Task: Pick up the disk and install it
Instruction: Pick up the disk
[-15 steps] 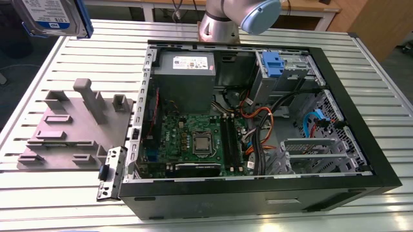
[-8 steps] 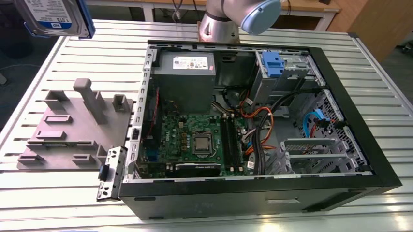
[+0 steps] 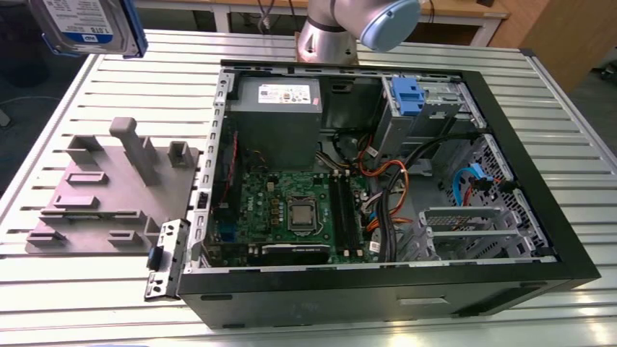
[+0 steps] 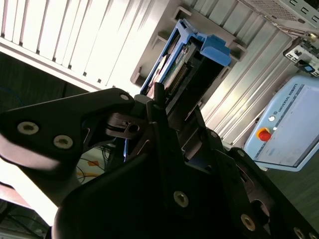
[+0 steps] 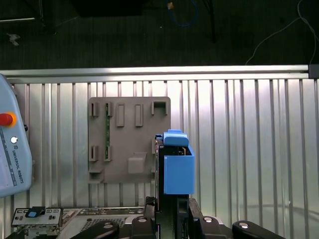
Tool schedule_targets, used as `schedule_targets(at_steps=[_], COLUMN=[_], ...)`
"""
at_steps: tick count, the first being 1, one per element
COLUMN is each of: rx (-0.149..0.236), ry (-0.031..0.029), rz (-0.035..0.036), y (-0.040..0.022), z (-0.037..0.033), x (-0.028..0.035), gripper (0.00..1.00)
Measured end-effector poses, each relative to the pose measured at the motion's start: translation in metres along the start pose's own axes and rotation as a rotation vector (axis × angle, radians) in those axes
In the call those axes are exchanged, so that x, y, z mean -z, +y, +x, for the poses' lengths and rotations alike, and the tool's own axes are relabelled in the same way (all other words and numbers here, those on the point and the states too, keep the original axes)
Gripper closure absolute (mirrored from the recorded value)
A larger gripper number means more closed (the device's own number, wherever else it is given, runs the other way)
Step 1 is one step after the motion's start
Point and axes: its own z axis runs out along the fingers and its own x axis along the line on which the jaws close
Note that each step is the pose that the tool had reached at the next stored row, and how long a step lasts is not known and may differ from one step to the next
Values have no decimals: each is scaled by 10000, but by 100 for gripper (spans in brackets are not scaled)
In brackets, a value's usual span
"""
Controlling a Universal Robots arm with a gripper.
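Disk (image 3: 85, 26) in gripper (image 5: 172, 200), outside case (image 3: 386, 285)

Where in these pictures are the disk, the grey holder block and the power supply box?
the disk (image 3: 82, 22): exterior view, its labelled face.
the grey holder block (image 3: 111, 196): exterior view, its flat base.
the power supply box (image 3: 274, 124): exterior view, its grey face.

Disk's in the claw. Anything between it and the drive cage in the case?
Nothing visible blocks it. The disk is clamped in the claw, in the air at the exterior view's left, off the case. The case is open; the drive cage is empty, cables beside it.
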Motion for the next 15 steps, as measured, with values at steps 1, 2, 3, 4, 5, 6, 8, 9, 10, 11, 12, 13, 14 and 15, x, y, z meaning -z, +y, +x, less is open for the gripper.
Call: schedule_targets(at_steps=[1,2,3,4,5,6,8,9,10,11,12,13,14,15], rx=[0,0,0,0,0,0,0,0,0,0,0,0,0,0], ry=[0,0,-1,0,0,0,0,0,0,0,0,0,0,-1], rz=[1,0,1,1,0,0,0,0,1,0,0,0,1,1], y=[-9,-18,-27,-37,-45,-54,-70,-79,-89,-99,-110,-120,-131,-142], z=[0,-1,-1,-2,-2,-2,-3,-4,-4,-5,-5,-6,-7,-7], x=[0,0,0,0,1,1,1,2,1,2,2,2,2,2], gripper=[65,65,65,65,65,65,65,65,65,65,65,65,65,65])
